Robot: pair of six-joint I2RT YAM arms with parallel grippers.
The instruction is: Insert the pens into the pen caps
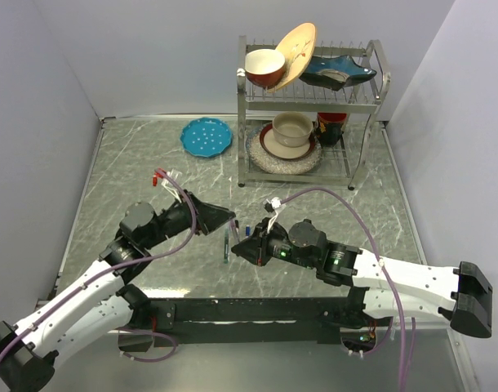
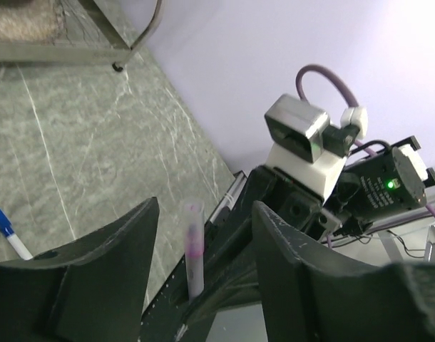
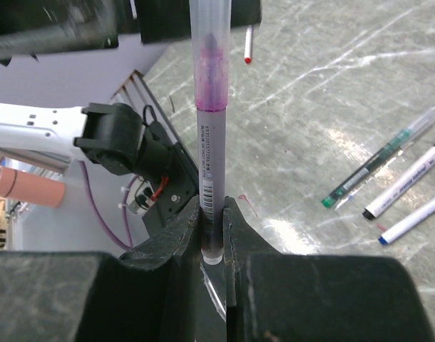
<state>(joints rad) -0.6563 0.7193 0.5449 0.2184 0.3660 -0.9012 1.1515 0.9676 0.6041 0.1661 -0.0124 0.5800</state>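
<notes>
My right gripper (image 3: pixel 212 206) is shut on the lower end of a white-barrelled pen (image 3: pixel 209 142) with a pink-red tip under a clear sleeve. It holds the pen out toward my left gripper (image 2: pixel 203 206). The left gripper is open, and the pen's tip end (image 2: pixel 192 246) stands between its fingers without touching them. In the top view the two grippers, left (image 1: pixel 224 219) and right (image 1: pixel 239 245), meet at the table's middle. A dark green pen (image 3: pixel 378 164), a black-ended pen (image 3: pixel 406 178) and a blue-ended pen (image 3: pixel 413 217) lie on the table. A small red and white piece (image 3: pixel 247 44) lies farther off.
A metal dish rack (image 1: pixel 371 106) with bowls and plates stands at the back right. A blue plate (image 1: pixel 206 135) lies at the back centre. A black rail (image 1: pixel 257 309) runs along the near table edge. Grey walls close in left and right.
</notes>
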